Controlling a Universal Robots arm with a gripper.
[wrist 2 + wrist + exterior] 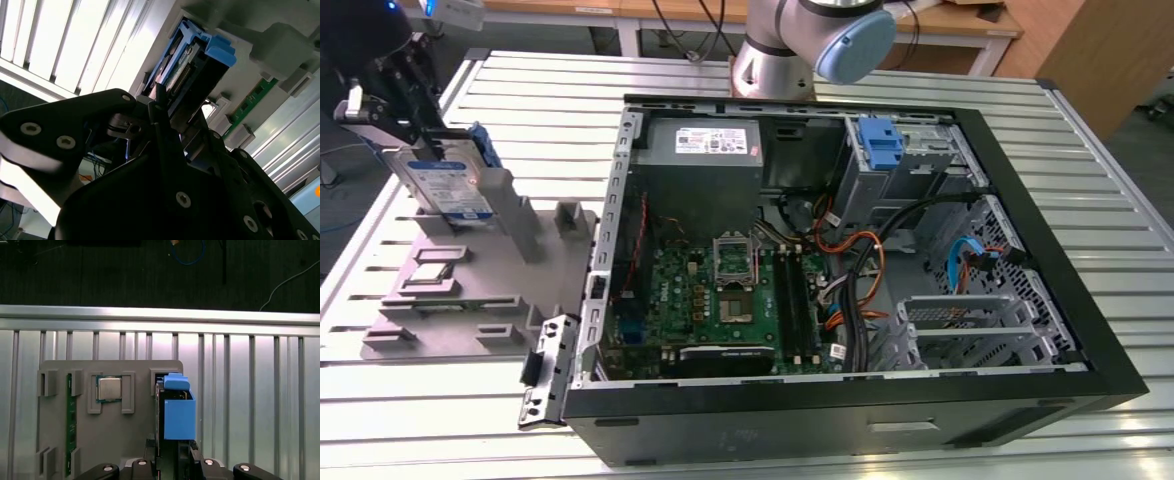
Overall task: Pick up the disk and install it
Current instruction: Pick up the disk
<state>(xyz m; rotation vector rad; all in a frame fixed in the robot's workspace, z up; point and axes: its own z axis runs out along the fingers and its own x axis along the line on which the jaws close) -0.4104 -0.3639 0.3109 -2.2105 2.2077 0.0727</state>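
While disk [447, 178] stands on edge in grey holder [454, 300], exterior view's left of open computer case [1074, 330], gripper [398, 135] sits at its upper end. Fingers [162, 125] appear to pinch disk's flat faces. Long axis runs straight away from fingers, down toward holder.

Silver-grey arm [767, 62], pale blue joint cap [857, 45]; matte black gripper [162, 102], silver screws [183, 199].
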